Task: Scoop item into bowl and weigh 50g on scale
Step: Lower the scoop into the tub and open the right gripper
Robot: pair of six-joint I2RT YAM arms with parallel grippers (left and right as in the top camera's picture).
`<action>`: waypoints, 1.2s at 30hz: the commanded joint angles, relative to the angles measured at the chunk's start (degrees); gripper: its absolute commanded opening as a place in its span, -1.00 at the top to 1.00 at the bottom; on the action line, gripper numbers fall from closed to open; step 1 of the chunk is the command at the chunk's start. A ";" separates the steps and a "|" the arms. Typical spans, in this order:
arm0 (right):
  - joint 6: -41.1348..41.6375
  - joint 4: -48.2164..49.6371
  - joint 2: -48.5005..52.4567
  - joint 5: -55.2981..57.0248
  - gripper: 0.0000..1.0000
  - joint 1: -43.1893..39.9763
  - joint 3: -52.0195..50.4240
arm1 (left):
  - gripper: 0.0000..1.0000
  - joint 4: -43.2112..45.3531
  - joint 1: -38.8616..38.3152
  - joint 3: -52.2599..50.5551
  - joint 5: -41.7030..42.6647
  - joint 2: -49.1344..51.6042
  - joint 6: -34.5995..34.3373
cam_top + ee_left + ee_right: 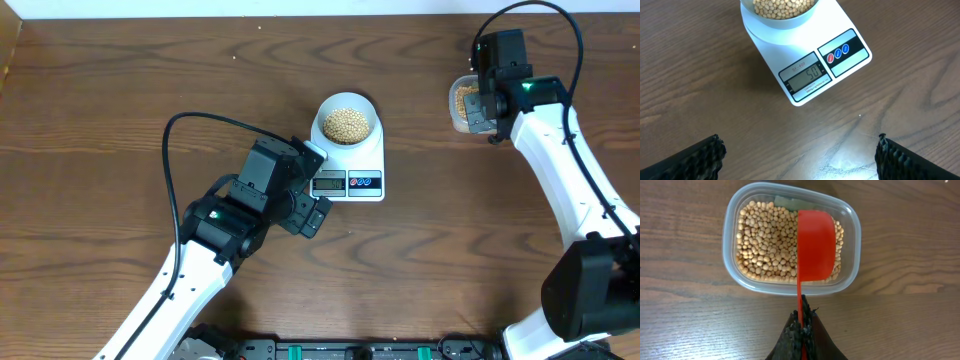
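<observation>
The pale bowl (347, 105) full of tan beans (348, 123) stands on the white scale (368, 160). In the left wrist view the scale (850, 30) shows a display (806, 76) reading 50. My left gripper (312, 212) is open and empty above the wood just in front of the scale; its fingers show at the bottom corners (799, 157). My right gripper (802, 322) is shut on the handle of a red scoop (816, 242), held over the clear tub (737, 210) of beans (765, 245).
The clear tub (461, 103) sits at the back right of the wooden table (120, 110), partly under the right arm. The table's back edge meets a white wall.
</observation>
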 commanded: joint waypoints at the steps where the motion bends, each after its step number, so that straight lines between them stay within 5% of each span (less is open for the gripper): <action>1: 1.11 0.35 -1.66 1.95 0.98 0.35 1.03 | -0.96 0.15 0.13 0.55 -0.48 0.33 0.76; 5: 7.91 0.37 -1.66 1.88 0.87 0.22 1.03 | -0.95 0.15 0.13 0.55 -0.48 0.33 0.76; 11: 18.45 1.18 -1.66 -4.09 0.16 -1.11 1.03 | -0.96 0.15 0.13 0.55 -0.48 0.33 0.76; 18: 26.43 2.89 -1.66 -13.16 -0.03 -3.26 1.03 | -0.96 0.15 0.13 0.55 -0.48 0.33 0.76; 26: 41.92 3.30 -1.64 -15.32 -0.75 -5.62 0.85 | -0.96 0.15 0.13 0.55 -0.48 0.33 0.76; 36: 45.48 1.51 -1.64 -21.77 -0.99 -7.02 0.76 | -0.96 0.15 0.13 0.55 -0.48 0.33 0.76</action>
